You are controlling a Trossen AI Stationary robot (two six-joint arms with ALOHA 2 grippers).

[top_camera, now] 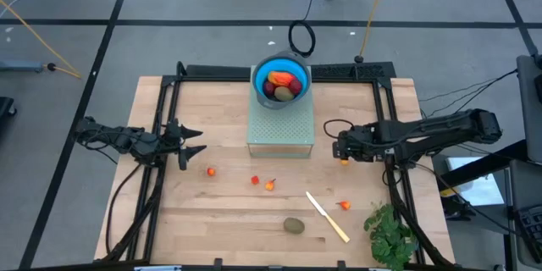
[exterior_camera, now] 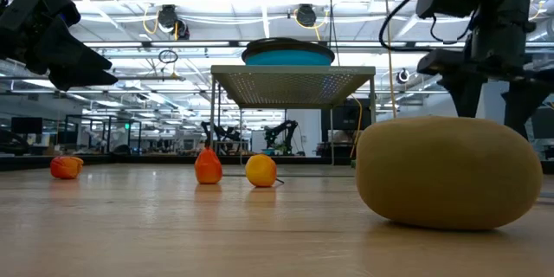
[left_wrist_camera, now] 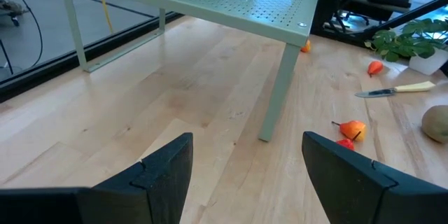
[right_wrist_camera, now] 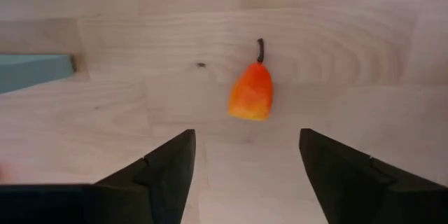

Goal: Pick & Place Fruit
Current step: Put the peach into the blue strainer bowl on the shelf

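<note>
A small orange-red pear-shaped fruit piece (right_wrist_camera: 251, 92) lies on its side on the wood, just right of the stand. My right gripper (right_wrist_camera: 246, 161) points down above it, open, touching nothing. It shows in the high view (top_camera: 341, 146) too. A blue bowl (top_camera: 282, 80) holding several fruit pieces sits on a pale green perforated stand (top_camera: 280, 127). A brown-green kiwi (top_camera: 294, 225) and three tiny orange-red bits (top_camera: 211, 171) (top_camera: 254, 179) (top_camera: 270, 185) rest on the table. My left gripper (top_camera: 193, 140) waits open at the left.
A cream-handled knife (top_camera: 327, 217) lies near the front, with another orange-red bit (top_camera: 344, 206) beside it. A green leafy bunch (top_camera: 389, 233) sits at the front right corner. The stand's leg (left_wrist_camera: 276, 91) stands ahead of my left gripper. A black frame (top_camera: 161, 110) borders the table.
</note>
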